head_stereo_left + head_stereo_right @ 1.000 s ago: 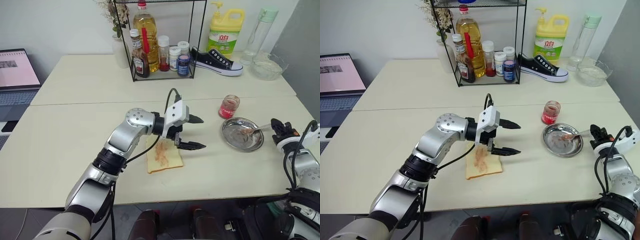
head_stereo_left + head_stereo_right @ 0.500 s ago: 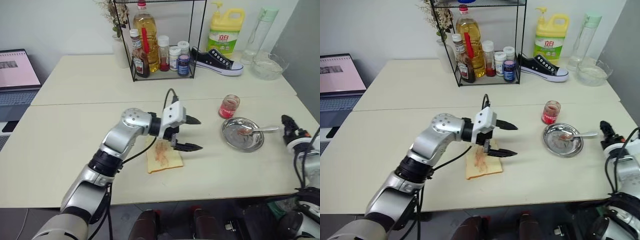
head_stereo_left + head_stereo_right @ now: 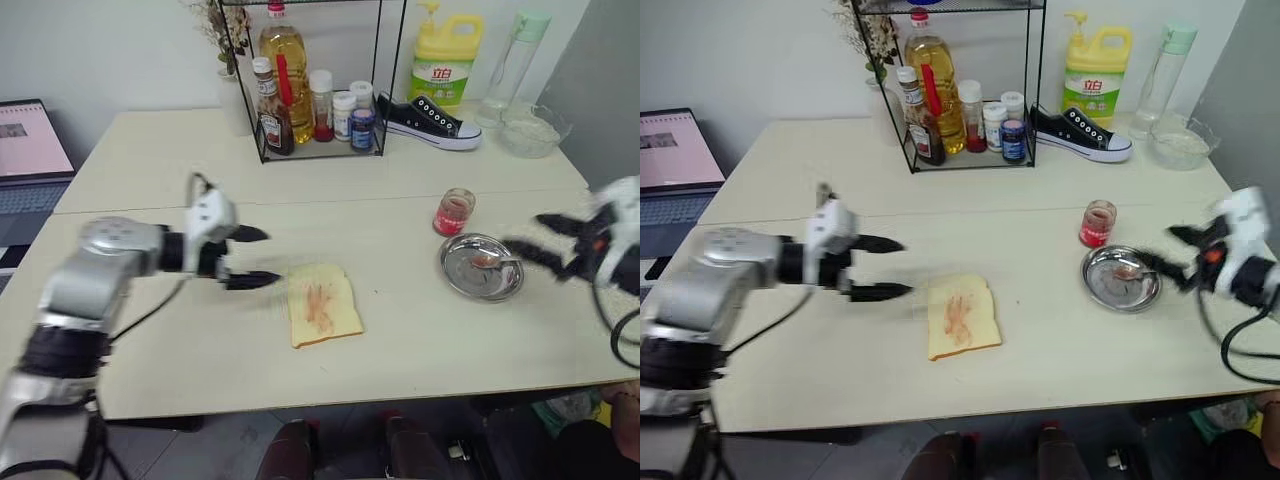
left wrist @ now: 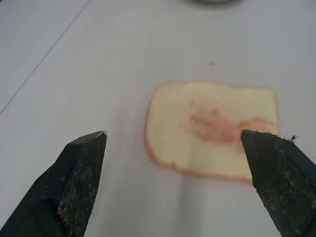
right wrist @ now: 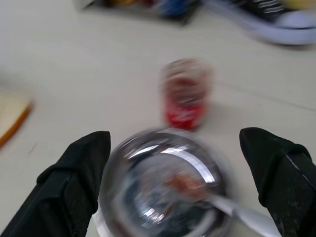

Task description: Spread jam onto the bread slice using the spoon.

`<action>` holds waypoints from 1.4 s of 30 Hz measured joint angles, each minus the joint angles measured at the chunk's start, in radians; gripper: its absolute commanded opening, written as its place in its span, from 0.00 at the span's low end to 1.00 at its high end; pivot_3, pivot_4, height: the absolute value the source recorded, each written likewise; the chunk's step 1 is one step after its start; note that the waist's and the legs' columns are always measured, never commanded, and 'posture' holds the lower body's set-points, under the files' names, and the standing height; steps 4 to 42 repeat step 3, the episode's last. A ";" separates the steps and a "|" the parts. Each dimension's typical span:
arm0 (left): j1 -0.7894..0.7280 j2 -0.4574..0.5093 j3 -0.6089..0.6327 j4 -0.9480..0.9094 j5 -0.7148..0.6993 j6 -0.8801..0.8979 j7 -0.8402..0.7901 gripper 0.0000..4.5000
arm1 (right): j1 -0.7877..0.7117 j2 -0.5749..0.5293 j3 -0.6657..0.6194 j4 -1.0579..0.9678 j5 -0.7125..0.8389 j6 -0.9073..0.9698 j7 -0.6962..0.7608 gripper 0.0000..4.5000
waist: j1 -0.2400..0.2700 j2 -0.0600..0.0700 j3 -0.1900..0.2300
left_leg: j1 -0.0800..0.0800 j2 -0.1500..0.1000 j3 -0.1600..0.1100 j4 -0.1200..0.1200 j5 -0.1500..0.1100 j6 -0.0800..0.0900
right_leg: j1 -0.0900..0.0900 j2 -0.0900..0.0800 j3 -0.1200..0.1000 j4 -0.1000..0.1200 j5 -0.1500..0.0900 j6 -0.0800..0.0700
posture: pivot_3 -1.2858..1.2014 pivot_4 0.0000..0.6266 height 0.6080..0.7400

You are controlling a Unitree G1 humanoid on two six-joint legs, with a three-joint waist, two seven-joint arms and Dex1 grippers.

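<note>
Currently, left gripper [image 3: 250,257]: jaws wide apart, empty, beside the bread [image 3: 322,304].
Right gripper [image 3: 1173,256]: jaws wide apart, empty, near the plate [image 3: 455,281].
Bread: flat on tabletop [image 3: 400,330], jam [image 3: 319,304] smeared on top.
Spoon [image 5: 222,201]: lying in plate.
Jar [image 3: 453,211]: behind plate.

The yellow detergent jug [image 3: 442,52] at the back of the table carries a green label with red characters reading 立白
</note>
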 measured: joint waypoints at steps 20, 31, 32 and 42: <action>0.069 0.046 0.058 -0.075 -0.043 0.045 -0.014 1.00 | -0.018 0.026 0.065 -0.022 -0.004 0.007 0.055 0.99 | 0.010 -0.002 0.001 | 0.000 -0.003 0.001 0.001 0.000 0.000 | 0.001 -0.005 0.000 0.000 0.000 0.000 | 0.52 0.24 1.00; 0.069 0.046 0.058 -0.075 -0.043 0.045 -0.014 1.00 | -0.018 0.026 0.065 -0.022 -0.004 0.007 0.055 0.99 | 0.010 -0.002 0.001 | 0.000 -0.003 0.001 0.001 0.000 0.000 | 0.001 -0.005 0.000 0.000 0.000 0.000 | 0.52 0.24 1.00; 0.069 0.046 0.058 -0.075 -0.043 0.045 -0.014 1.00 | -0.018 0.026 0.065 -0.022 -0.004 0.007 0.055 0.99 | 0.010 -0.002 0.001 | 0.000 -0.003 0.001 0.001 0.000 0.000 | 0.001 -0.005 0.000 0.000 0.000 0.000 | 0.52 0.24 1.00; 0.069 0.046 0.058 -0.075 -0.043 0.045 -0.014 1.00 | -0.018 0.026 0.065 -0.022 -0.004 0.007 0.055 0.99 | 0.010 -0.002 0.001 | 0.000 -0.003 0.001 0.001 0.000 0.000 | 0.001 -0.005 0.000 0.000 0.000 0.000 | 0.52 0.24 1.00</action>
